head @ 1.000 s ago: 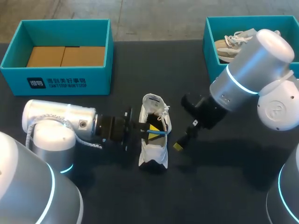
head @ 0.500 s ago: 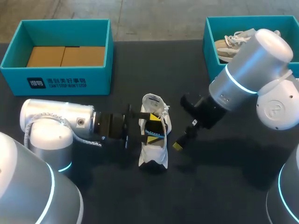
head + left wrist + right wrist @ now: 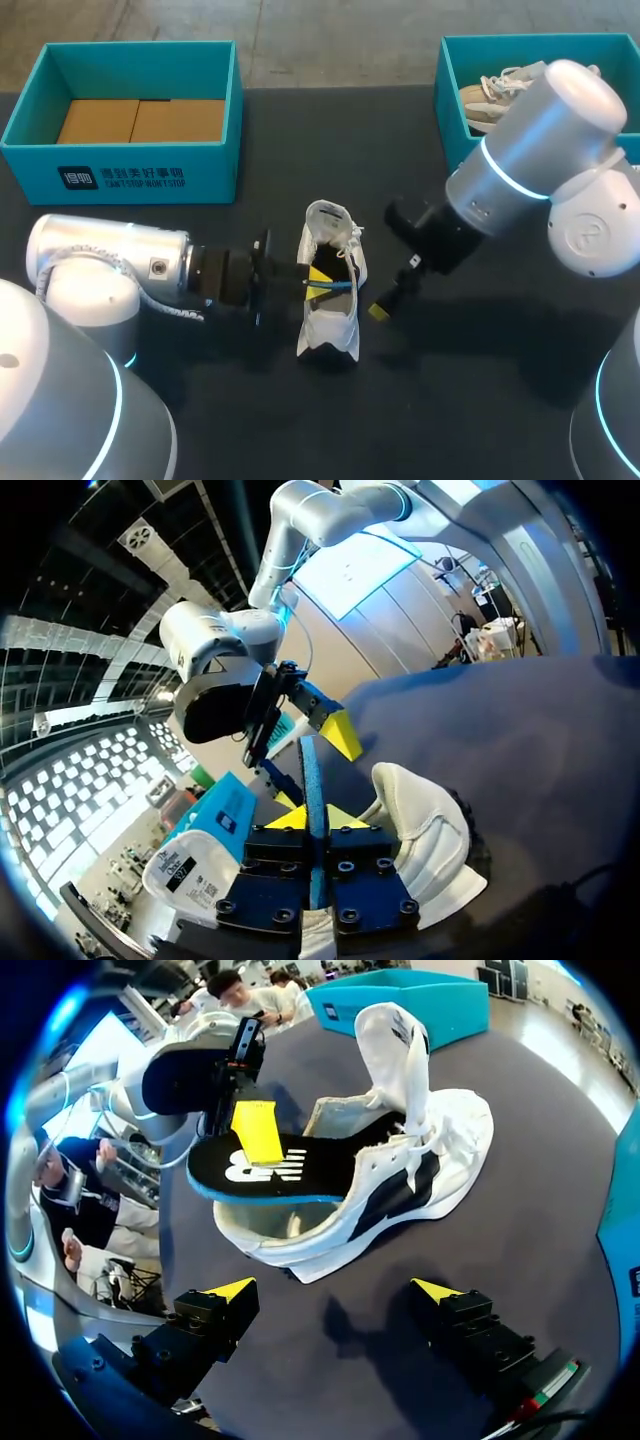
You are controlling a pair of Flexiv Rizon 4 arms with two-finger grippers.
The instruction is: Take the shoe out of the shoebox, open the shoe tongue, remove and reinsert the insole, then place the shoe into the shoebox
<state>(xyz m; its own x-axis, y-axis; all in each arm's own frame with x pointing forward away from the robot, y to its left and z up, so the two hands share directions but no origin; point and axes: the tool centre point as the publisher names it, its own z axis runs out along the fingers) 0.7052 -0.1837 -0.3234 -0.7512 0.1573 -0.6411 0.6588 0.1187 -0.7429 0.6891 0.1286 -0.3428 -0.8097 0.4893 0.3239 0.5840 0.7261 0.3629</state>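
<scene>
Left claw [image 3: 318,817] drew back — pinching insole [image 3: 270,1175] | its far end hidden inside shoe [image 3: 420,1175] | right claw [image 3: 335,1290] wide

Head camera: fixed, high, behind the arms, looking down on the dark surface [image 3: 480,400]; widest and farthest view.

Left wrist camera: low and close, looking out past the left pincer [image 3: 317,818] across the shoe [image 3: 425,830] toward the right pincer [image 3: 315,765]; insole [image 3: 314,860] seen edge-on.

Right wrist camera: close above, angled down past its own fingers onto the same shoe, facing back at the left pincer; insole seen broadside.

All three views share the shoe.
</scene>
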